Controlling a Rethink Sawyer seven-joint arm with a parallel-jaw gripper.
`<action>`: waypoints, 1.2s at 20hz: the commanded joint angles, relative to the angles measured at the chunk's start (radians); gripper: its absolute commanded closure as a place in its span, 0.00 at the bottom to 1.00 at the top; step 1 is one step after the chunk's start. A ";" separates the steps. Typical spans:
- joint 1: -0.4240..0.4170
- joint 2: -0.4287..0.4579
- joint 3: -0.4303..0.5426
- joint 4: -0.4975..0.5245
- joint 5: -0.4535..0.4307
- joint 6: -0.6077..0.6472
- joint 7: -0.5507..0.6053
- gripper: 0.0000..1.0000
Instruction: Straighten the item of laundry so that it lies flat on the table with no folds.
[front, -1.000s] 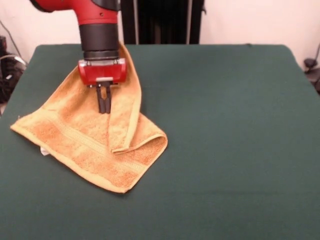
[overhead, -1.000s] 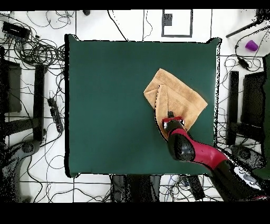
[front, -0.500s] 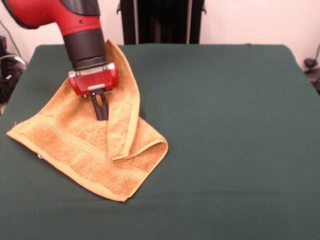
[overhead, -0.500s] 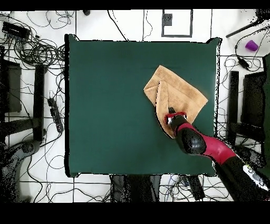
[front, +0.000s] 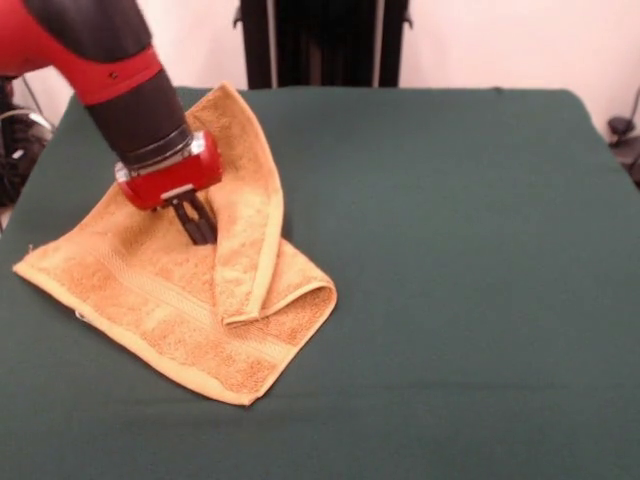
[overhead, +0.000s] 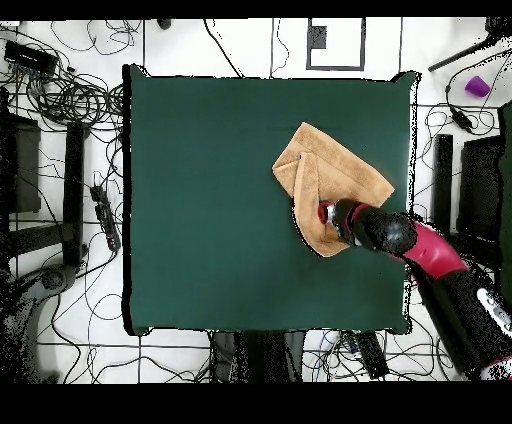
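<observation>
Claw (front: 200, 228) on folded towel (front: 150, 300), bare green table (front: 460, 250) all around.

A red and black robot arm slants down from the upper left of the front view, its black wrist section leaning toward the lower right. Below the wrist sits a red block, and under it the end effector (front: 199, 224) with two slim dark fingers (front: 204, 226) pressed close together, tips pointing downward. From overhead, the arm stretches in from the lower right, ending at the end effector (overhead: 324, 212).
</observation>
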 joint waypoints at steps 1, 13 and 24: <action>0.140 0.293 0.047 -0.417 -0.011 -0.099 -0.036 1.00; 0.081 0.283 0.138 -0.263 0.189 -0.041 0.103 1.00; 0.072 0.266 0.155 -0.182 0.206 -0.139 0.124 1.00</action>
